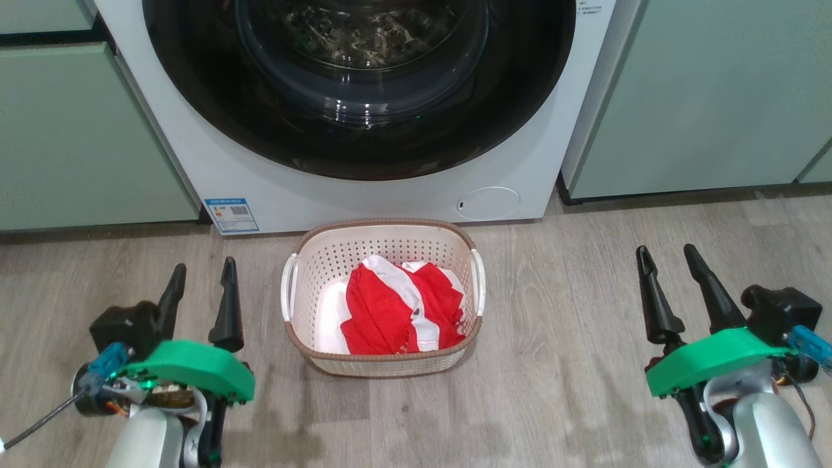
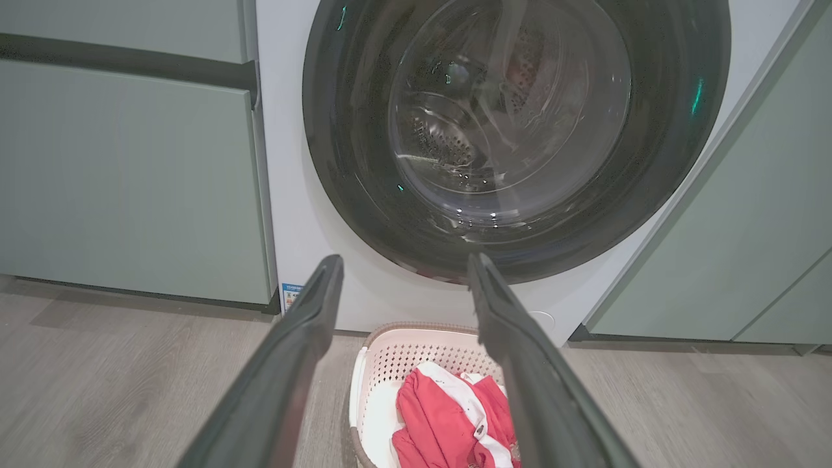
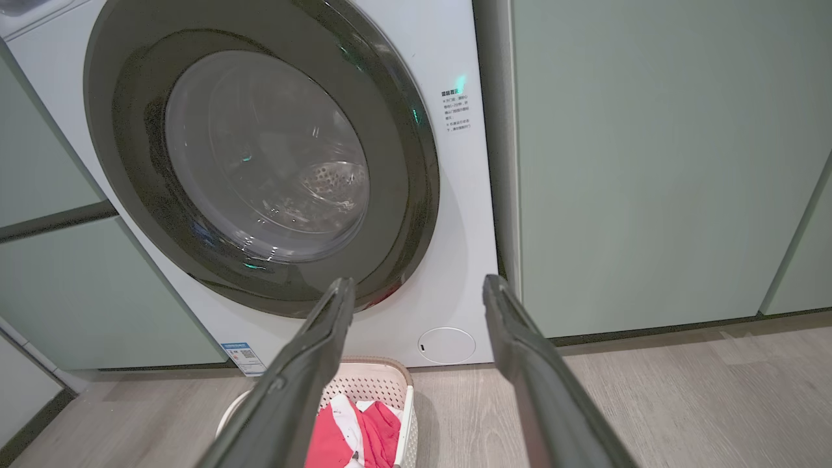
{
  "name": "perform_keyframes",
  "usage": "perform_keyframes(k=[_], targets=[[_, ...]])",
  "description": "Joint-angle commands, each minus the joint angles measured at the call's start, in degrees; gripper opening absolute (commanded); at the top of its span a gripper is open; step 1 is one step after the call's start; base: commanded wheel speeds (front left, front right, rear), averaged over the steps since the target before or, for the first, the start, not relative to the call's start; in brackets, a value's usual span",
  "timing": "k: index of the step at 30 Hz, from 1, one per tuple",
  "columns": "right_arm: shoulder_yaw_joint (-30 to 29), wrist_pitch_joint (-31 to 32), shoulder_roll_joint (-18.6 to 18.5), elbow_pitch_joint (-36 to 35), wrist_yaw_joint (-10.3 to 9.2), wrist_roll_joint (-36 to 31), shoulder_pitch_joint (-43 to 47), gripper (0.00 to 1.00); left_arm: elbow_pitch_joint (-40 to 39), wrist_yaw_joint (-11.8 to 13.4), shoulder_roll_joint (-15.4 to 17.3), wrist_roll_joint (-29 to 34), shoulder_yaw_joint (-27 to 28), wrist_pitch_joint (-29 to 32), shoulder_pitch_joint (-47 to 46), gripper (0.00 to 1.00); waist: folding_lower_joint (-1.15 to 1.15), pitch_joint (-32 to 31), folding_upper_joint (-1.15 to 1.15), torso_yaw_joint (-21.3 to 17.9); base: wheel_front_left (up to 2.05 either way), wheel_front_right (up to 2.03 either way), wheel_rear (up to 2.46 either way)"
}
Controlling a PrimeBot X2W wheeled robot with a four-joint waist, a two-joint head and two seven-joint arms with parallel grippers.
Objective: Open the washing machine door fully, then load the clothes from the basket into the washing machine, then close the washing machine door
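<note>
The white washing machine (image 1: 364, 195) stands straight ahead with its round black-rimmed door (image 1: 357, 84) shut flat against the front; the glass bowl shows in both wrist views (image 2: 507, 123) (image 3: 266, 156). On the floor just before it sits the cream basket (image 1: 383, 364) holding red and white clothes (image 1: 400, 309). My left gripper (image 1: 201, 276) hovers open to the basket's left, and my right gripper (image 1: 668, 259) hovers open well to its right. Both hold nothing.
Pale green cabinets (image 1: 71, 136) (image 1: 708, 97) flank the machine on both sides. A small round hatch (image 1: 487, 203) and a blue-white sticker (image 1: 231, 214) sit low on the machine's front. Wood-look floor (image 1: 572, 364) spreads around the basket.
</note>
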Motion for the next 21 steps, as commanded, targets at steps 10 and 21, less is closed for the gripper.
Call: perform_keyframes(k=[10,21], targets=[[0.65,-2.51,0.64,-2.20,-0.01,-5.10,-3.19,1.00,-0.39,0.74,0.79,4.51,2.67,-2.52,-3.45,1.00,0.00,0.45,0.00,-0.12,0.00,0.00,0.00],[0.90,-3.84,0.79,-2.89,-0.01,-9.61,-3.47,1.00,0.40,1.44,0.59,8.96,2.77,-4.15,-3.85,1.00,0.00,0.93,0.00,-0.08,0.00,0.00,0.00]])
